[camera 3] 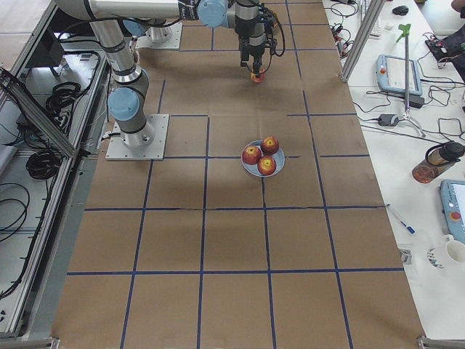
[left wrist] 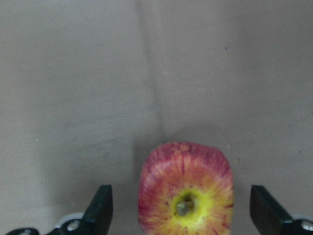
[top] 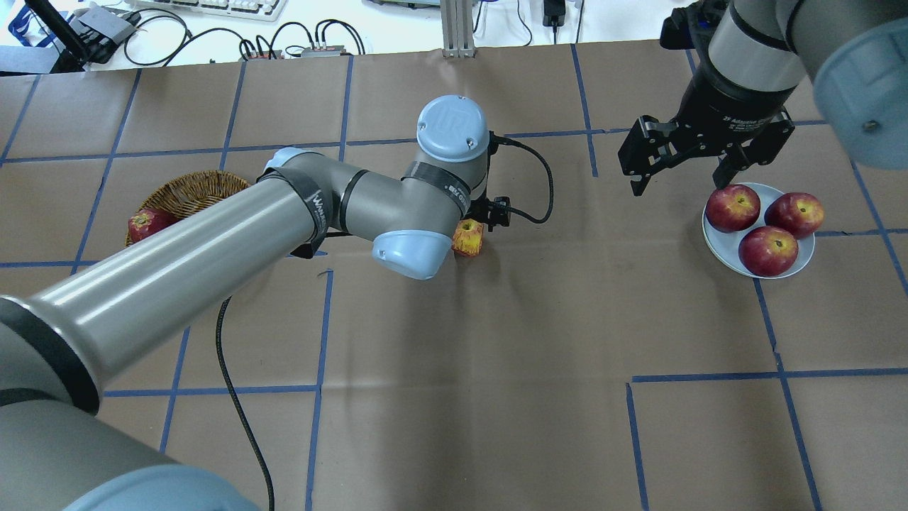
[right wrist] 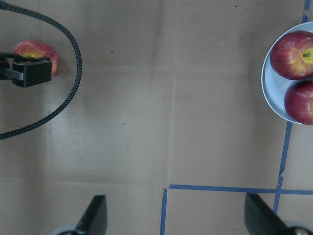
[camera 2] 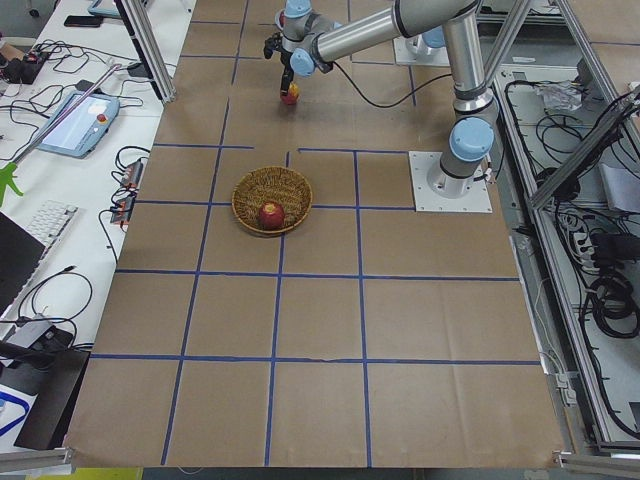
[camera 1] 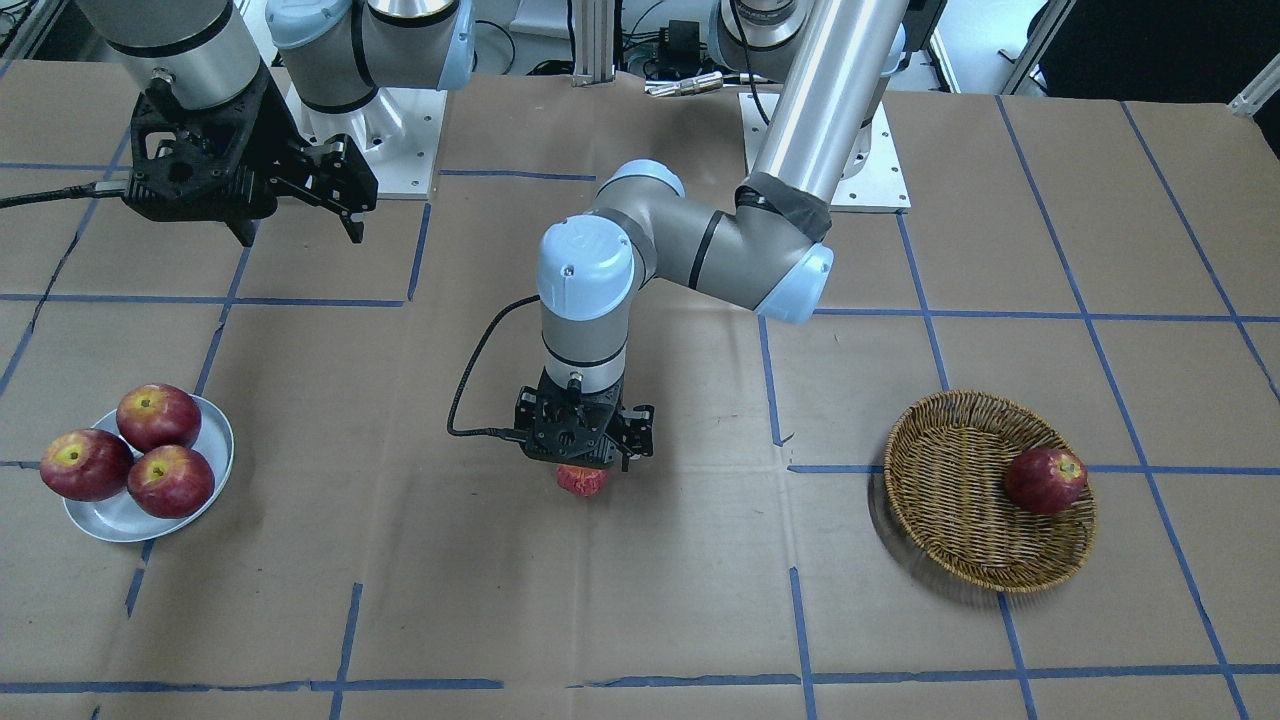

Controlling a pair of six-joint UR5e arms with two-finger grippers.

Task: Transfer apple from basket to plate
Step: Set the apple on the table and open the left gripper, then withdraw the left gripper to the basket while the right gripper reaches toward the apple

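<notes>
The apple (left wrist: 186, 196), light red with yellow streaks, lies stem dip up, a yellow-green patch around the stem. It sits near the middle of the table (camera 1: 640, 600), on brown paper, in neither container. The left gripper (camera 1: 583, 462) hangs straight down over it and is released: in the left wrist view its 2 fingers (left wrist: 101, 208) stand wide apart, 1 at the apple's 9 o'clock and 1 at its 3 o'clock, with bare paper showing between each finger and the fruit. A black cable (camera 1: 470, 400) loops out from that wrist at 9 o'clock.

In the front-facing view the basket (camera 1: 950, 490) lies at 3 o'clock from the apple, well apart. It holds 1 dark red apple (camera 1: 1045, 480) against its wall at 3 o'clock. The plate (camera 1: 110, 520) lies at 9 o'clock from the apple, also well apart, and carries 3 darker apples (camera 1: 158, 416) packed touching each other; 1 of them overhangs the rim at 9 o'clock.

The right gripper (camera 1: 300, 225) hovers above the table at 1 o'clock from the plate in that view. It is spread open and holds nothing. Strips of blue tape (camera 1: 900, 470) mark the paper into squares.
</notes>
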